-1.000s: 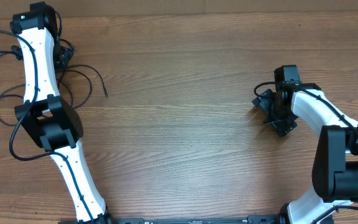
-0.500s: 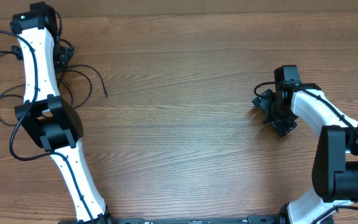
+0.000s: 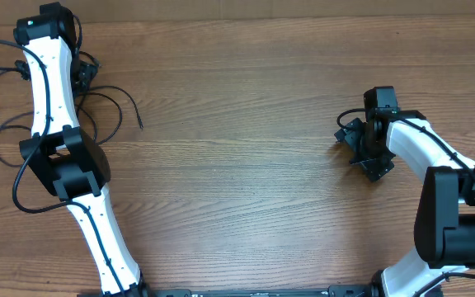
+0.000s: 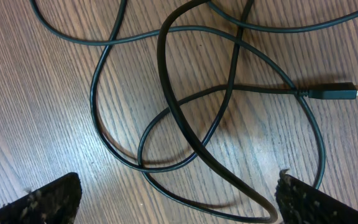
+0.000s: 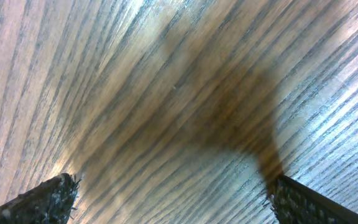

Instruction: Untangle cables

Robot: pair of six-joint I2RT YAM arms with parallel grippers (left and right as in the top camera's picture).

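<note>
Now | left arm (image 3: pixel 52 91) stretched far over cables (image 4: pixel 328 93) | right arm (image 3: pixel 419 144) folded close

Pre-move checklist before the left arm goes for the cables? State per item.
1. Left end effector open: ok, fingers spread wide.
2. Left end effector empty: ok, nothing gripped.
3. Cables under the left end effector: ok, crossed loops lie on the table right below it.
4. Plug in sight and free: ok, flat on the wood, nothing on top of it.
5. Right end effector open and empty: ok, only bare wood beneath it.
6. How many separate cords cross here: cannot tell.
</note>
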